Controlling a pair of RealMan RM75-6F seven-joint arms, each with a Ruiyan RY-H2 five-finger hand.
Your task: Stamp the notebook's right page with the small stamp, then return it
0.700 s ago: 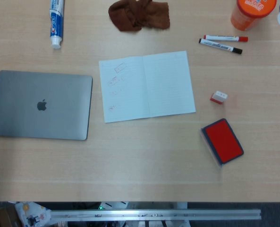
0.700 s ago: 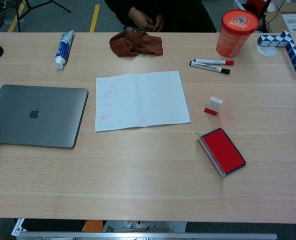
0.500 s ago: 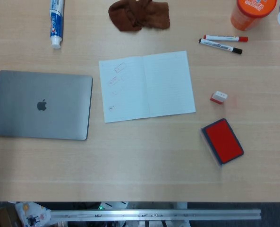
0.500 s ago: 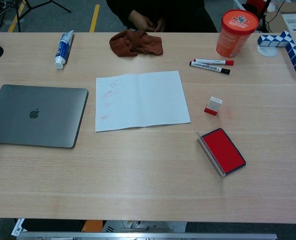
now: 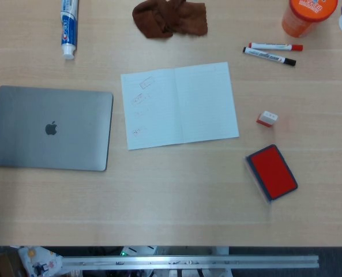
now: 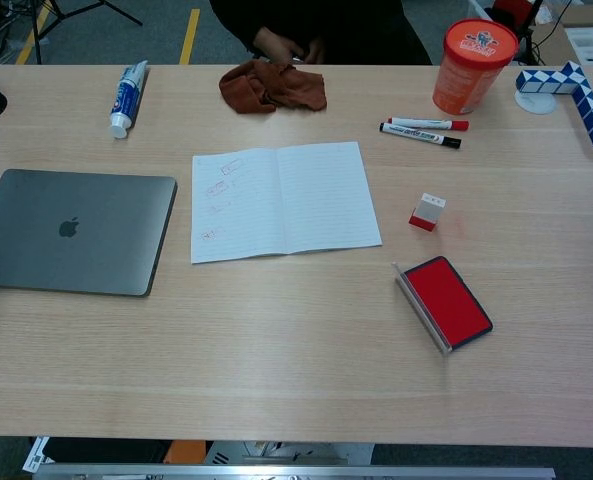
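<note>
While neither robot hand shows in either view, so their state cannot be told, the stamp (image 5: 267,118) stands alone on the table (image 5: 171,213), right of the open notebook (image 5: 179,105) and just above the red ink pad (image 5: 271,172). Faint red marks sit on the notebook's left page; its right page looks blank. Further out lie two markers (image 5: 271,52), an orange tub (image 5: 307,15), a brown cloth (image 5: 169,17), a toothpaste tube (image 5: 69,27) and a closed laptop (image 5: 51,128).

Robot frame at 6 o'clock under the table edge: silver slotted aluminium rail (image 5: 188,262) with small dark screws along it, small green light (image 5: 123,252) just above.
</note>
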